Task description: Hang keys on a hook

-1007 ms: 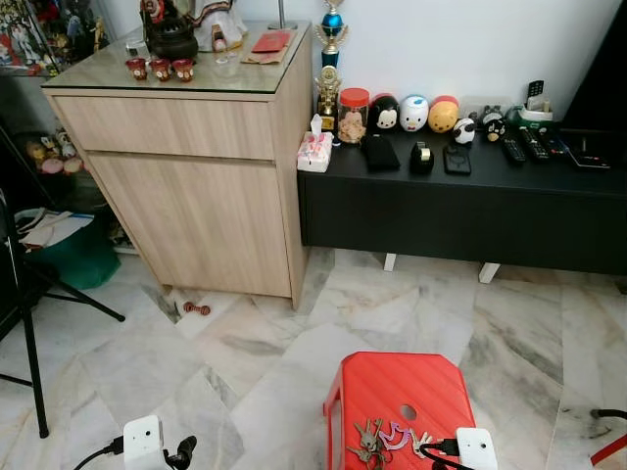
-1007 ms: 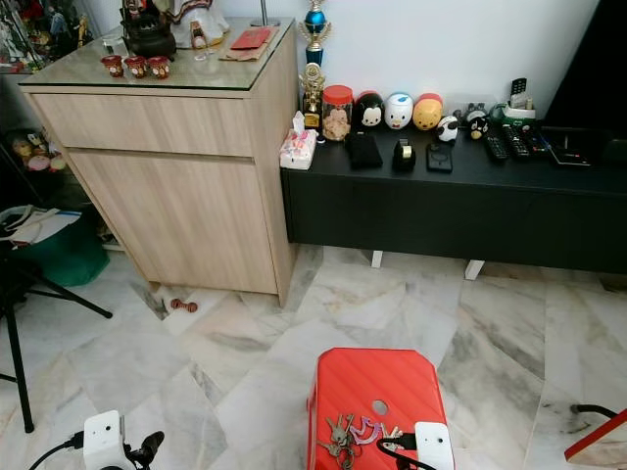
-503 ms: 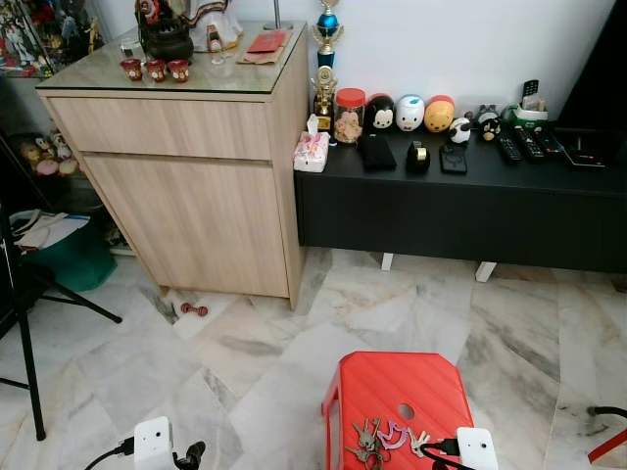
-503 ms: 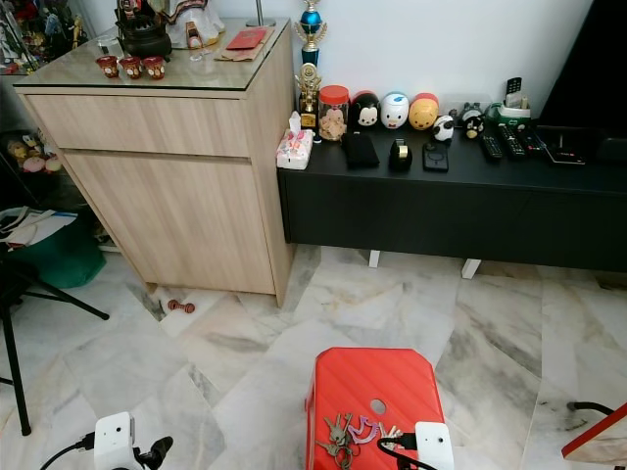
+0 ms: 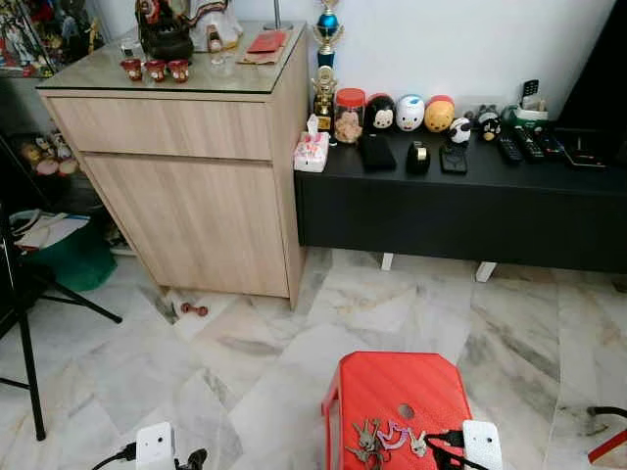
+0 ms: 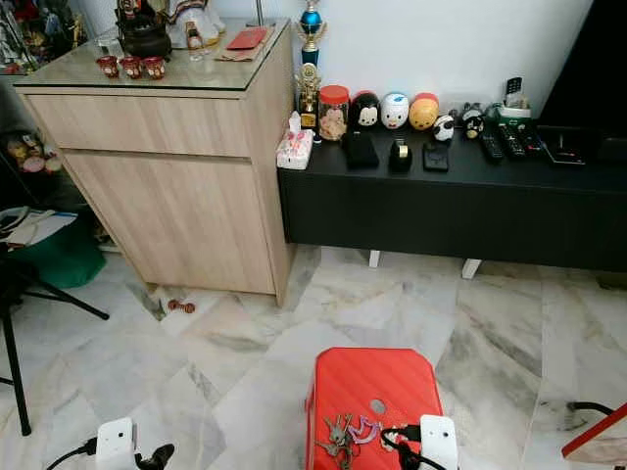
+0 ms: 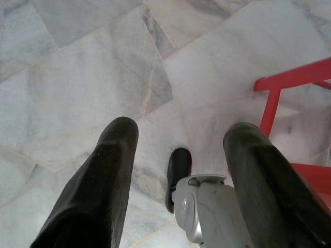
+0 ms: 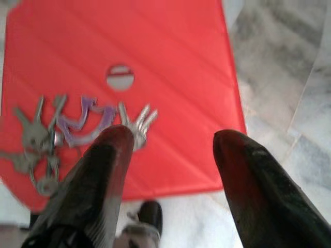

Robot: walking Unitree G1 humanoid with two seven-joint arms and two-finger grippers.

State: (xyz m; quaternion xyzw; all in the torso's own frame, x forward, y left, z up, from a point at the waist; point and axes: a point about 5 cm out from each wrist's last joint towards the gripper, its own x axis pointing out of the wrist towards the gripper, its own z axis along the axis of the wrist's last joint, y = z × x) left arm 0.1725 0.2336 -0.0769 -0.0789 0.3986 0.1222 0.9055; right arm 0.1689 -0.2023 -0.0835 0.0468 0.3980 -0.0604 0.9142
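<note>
Your right pincer [image 8: 168, 150] hangs wide open over the red stool [image 8: 170, 93], keys [image 8: 77, 126] at its 10 o'clock; left pincer [image 7: 178, 155] is spread wide above the marble floor [image 7: 83, 77].

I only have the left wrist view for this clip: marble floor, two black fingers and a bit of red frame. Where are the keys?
Observer: The keys lie on top of a red stool, near its front edge.
Operator: Is anything holding them?
Observer: No. The right gripper hangs above the stool with its fingers open, the keys beside one finger.
Operator: What else is in the room? Any hook?
Observer: A wooden cabinet and a low black bench with small toys stand ahead by the wall; I cannot make out a hook.
Operator: And my left gripper?
Observer: From the head camera, it is low over the floor, to the left of the stool.
</note>
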